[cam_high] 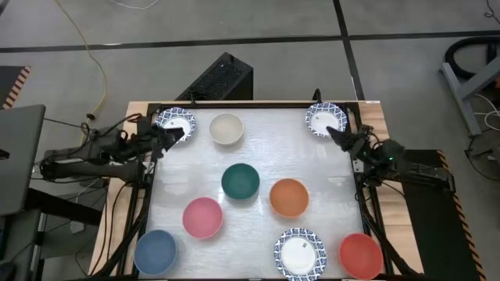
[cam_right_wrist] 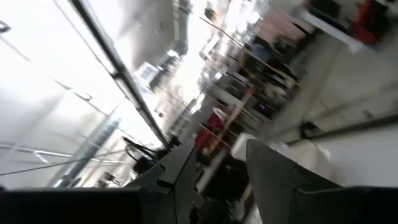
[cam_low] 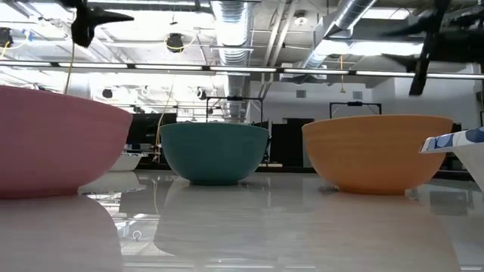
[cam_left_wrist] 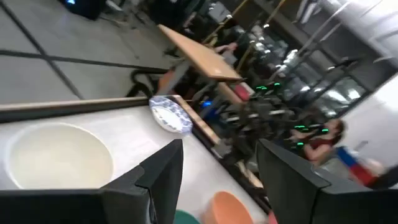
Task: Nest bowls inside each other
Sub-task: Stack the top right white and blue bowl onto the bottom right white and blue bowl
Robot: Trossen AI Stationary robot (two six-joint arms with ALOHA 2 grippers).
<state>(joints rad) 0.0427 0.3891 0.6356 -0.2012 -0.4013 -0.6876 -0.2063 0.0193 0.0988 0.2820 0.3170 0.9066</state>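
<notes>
Looking near to far, we see the blue bowl [cam_high: 155, 251], patterned bowl [cam_high: 299, 253] and red bowl [cam_high: 361, 254] nearest; pink bowl [cam_high: 203, 217], orange bowl [cam_high: 289, 197] and green bowl [cam_high: 240, 181] mid-table; cream bowl [cam_high: 226, 129] far. Left gripper [cam_high: 173, 134] spread, empty, beside far-left patterned bowl [cam_high: 176, 120]; right gripper [cam_high: 336, 135] spread beside far-right patterned bowl [cam_high: 325, 118].
</notes>
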